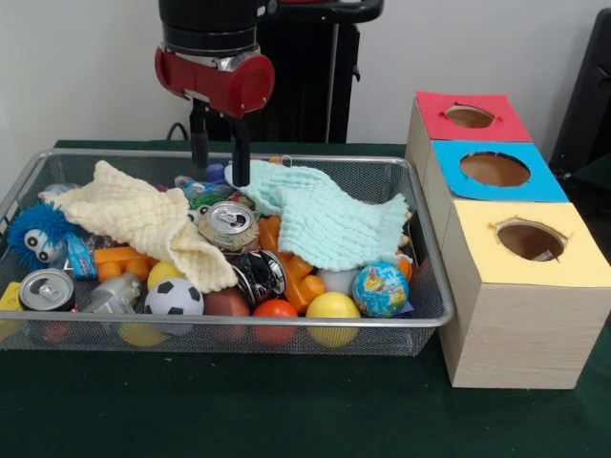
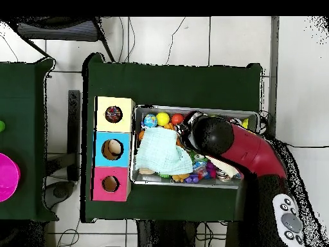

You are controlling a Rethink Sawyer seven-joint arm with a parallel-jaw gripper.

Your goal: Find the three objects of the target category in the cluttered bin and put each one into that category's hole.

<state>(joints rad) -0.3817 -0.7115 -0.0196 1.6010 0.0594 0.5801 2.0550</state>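
Note:
The wire mesh bin is full of clutter. My gripper hangs over its front middle, open and empty, with its fingertips well above the clutter beside the mint waffle cloth. A drink can and a green toy with eyes show between the cream waffle cloth and the mint one. The yellow-topped hole holds something pale at its rim; in the overhead view, dotted stuff shows inside the hole. There the arm's red head hides the gripper.
The bin also holds drink cans, a soccer ball, a globe ball, yellow and red balls, orange blocks and a blue fuzzy toy. The blue-topped box and red-topped box stand behind the yellow one.

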